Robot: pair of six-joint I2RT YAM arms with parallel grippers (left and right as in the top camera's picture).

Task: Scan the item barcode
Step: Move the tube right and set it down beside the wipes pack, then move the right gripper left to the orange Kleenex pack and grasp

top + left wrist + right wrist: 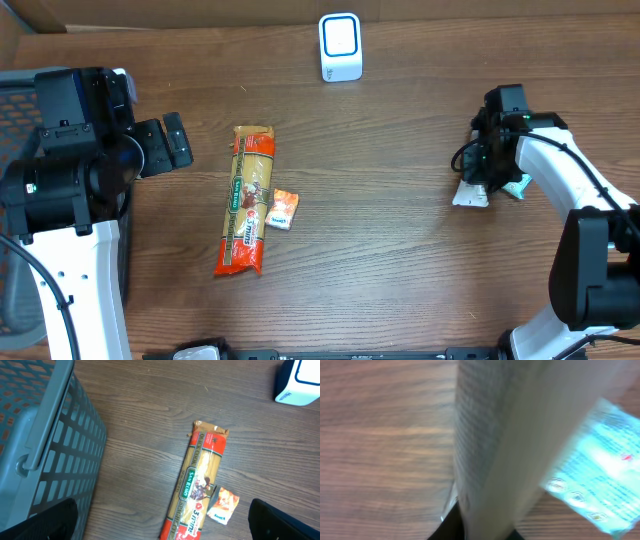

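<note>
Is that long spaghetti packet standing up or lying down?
Lying down. The spaghetti packet rests flat on the table, label facing up, its whole length visible from overhead, beside a small orange packet.

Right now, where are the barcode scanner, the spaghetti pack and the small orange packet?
barcode scanner (340,45): overhead view, middle of its blue-framed face.
spaghetti pack (250,205): overhead view, middle of the pack.
small orange packet (283,210): overhead view, centre of the packet.
</note>
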